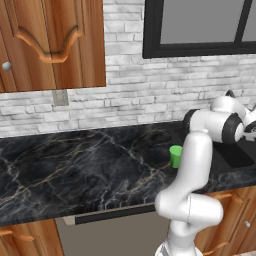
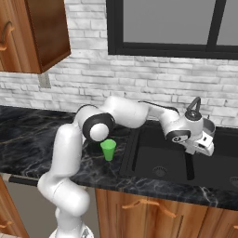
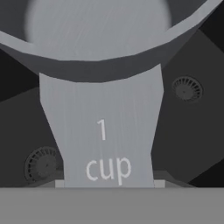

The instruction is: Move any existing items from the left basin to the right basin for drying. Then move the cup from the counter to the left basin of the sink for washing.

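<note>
Flat against the hand camera lies the grey metal measuring cup (image 3: pixel 103 109), handle marked "1 cup" running back toward the tool (image 2: pixel 204 142), which grips that handle above the black recessed sink (image 2: pixel 160 160); two drains show beneath. Leftward on the black marble bench (image 1: pixel 75 165), the small green tapered cup (image 2: pixel 109 149) stands upright, well apart.

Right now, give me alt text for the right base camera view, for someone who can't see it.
The white arm reaches right over the black sink, its gripper holding a grey measuring cup above the basins. A small green cup stands on the black marble counter left of the sink.
</note>
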### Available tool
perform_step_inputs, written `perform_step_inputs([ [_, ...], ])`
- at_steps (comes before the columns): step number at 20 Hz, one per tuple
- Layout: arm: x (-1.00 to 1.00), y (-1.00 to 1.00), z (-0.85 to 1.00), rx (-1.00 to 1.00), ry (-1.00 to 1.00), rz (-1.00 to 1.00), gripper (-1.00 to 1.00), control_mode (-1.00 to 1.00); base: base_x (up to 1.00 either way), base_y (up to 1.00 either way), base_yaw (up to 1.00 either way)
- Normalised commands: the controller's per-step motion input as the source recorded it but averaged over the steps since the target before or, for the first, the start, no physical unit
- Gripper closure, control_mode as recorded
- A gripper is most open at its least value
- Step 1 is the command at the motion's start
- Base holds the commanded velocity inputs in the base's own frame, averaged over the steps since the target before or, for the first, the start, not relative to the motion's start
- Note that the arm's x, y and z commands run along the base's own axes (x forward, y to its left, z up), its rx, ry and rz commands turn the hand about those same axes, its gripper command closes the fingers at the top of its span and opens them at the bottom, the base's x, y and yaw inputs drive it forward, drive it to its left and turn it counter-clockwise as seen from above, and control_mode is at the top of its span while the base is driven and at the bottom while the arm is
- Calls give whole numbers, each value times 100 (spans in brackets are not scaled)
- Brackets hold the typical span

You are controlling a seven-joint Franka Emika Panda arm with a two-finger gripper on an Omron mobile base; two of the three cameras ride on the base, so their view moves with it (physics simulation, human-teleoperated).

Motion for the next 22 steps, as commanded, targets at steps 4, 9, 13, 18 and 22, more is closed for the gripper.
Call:
perform_step_inputs([
  [4, 0, -52, 0, 2, 0, -5, 100, -100, 0, 0, 0],
  [9, 0, -53, -1, 4, 0, -6, 100, -100, 0, 0, 0],
  [13, 0, -38, -24, 1, 6, -8, 100, -100, 0, 0, 0],
  [18, 0, -21, -36, 0, 10, -9, 100, -100, 0, 0, 0],
  [22, 0, -11, -33, 0, 4, -10, 100, -100, 0, 0, 0],
])
